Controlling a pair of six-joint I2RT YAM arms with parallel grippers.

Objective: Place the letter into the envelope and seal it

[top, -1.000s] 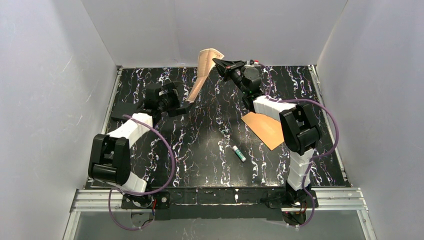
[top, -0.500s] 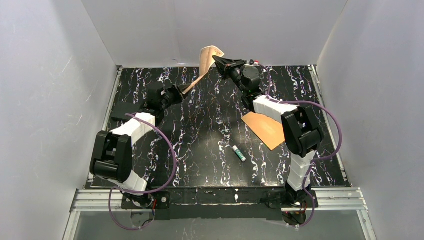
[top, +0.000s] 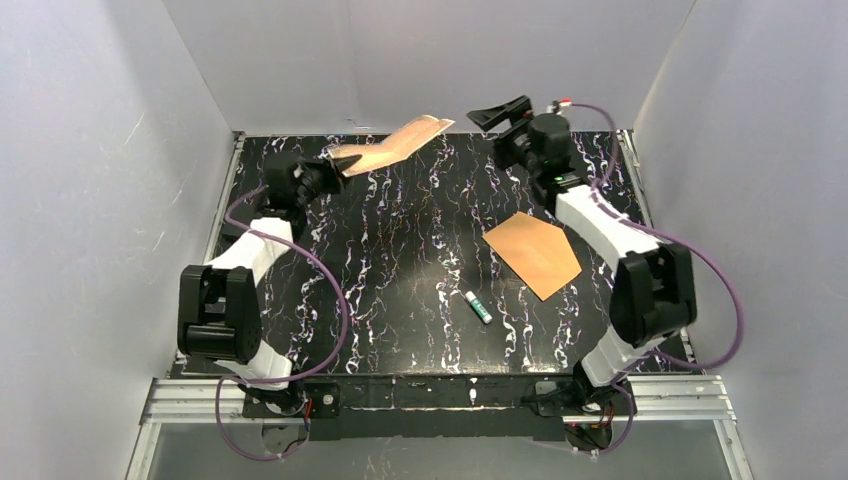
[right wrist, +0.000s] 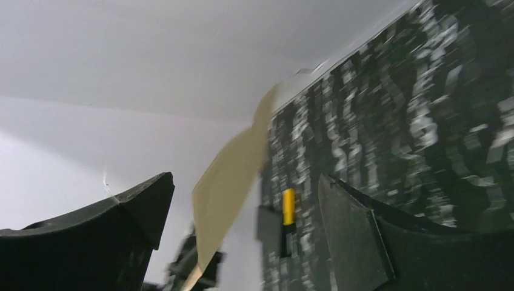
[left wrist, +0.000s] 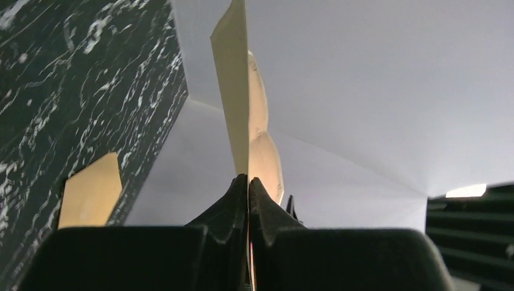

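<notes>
The left gripper (top: 338, 162) is clamped on the letter (top: 395, 143). In the left wrist view its two fingers (left wrist: 233, 200) press together on the sheet's lower edge, and the paper rises edge-on from between them. The letter is held in the air, far back and left of the envelope (top: 533, 252), over the rear strip of the table (top: 400, 260). Its free end reaches toward the right gripper.

The right gripper (top: 495, 125) holds nothing, its fingers (right wrist: 139, 206) spread wide. It hangs directly behind the envelope, near the back wall. The letter's free end stops short of it, with open air between the two.

The envelope lies flat on the table, with every edge in view from above. Its pointed end faces the table's right side. The right arm's white forearm (top: 600, 225) runs just beside that end. A glue stick (top: 477, 306) lies near the envelope's front-left corner, apart from it. Left of the envelope the tabletop stretches bare across to the left arm (top: 255, 250).
</notes>
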